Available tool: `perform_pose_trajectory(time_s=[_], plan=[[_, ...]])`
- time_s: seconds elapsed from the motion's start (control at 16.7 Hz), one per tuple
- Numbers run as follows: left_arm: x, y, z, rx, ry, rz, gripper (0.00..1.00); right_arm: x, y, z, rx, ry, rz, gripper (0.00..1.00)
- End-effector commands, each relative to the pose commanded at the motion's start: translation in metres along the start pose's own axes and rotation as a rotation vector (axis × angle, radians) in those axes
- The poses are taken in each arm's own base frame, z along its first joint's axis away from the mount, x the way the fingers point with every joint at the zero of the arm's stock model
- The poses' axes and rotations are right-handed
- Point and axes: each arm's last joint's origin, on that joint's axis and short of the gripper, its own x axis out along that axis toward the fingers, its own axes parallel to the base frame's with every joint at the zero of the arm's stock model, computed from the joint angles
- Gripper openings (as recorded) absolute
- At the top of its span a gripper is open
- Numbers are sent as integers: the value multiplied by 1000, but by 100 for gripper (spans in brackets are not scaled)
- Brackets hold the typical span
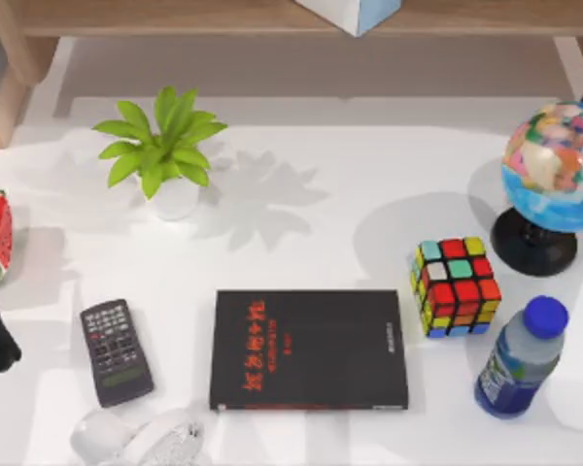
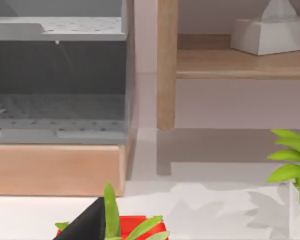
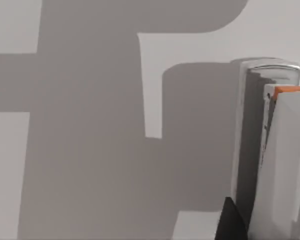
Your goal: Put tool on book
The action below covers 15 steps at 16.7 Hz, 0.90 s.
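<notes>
Tool close to the right wrist camera, book flat on the table

Pale grey-white tool (image 3: 282,165), with an orange end, stands just beside the right gripper (image 3: 231,224) over a shadowed white surface; I cannot tell if this gripper is apart, together or clamped on it. The black book (image 1: 309,349) with red characters lies at the near middle of the table (image 1: 301,243), between the calculator (image 1: 117,351) on the left and the colour cube (image 1: 455,286) on the right. The left gripper (image 2: 87,225) is at the table's left edge; its state I cannot tell either.
</notes>
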Motion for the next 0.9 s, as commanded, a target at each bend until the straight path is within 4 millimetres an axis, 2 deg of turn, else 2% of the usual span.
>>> perform_pose_trajectory(time_s=[0.3,0.48,0.6,0.72,0.9], plan=[[0,0,0,0,0,0,100,0,-2,0,4,0,0,0],[0,0,0,0,0,0,100,-22,-7,-5,37,-17,1,0],[0,0,0,0,0,0,100,-50,-10,-11,77,-50,3,0],[0,0,0,0,0,0,100,-87,-5,-18,112,-111,6,0],[0,0,0,0,0,0,100,-145,23,-33,144,-215,23,0]])
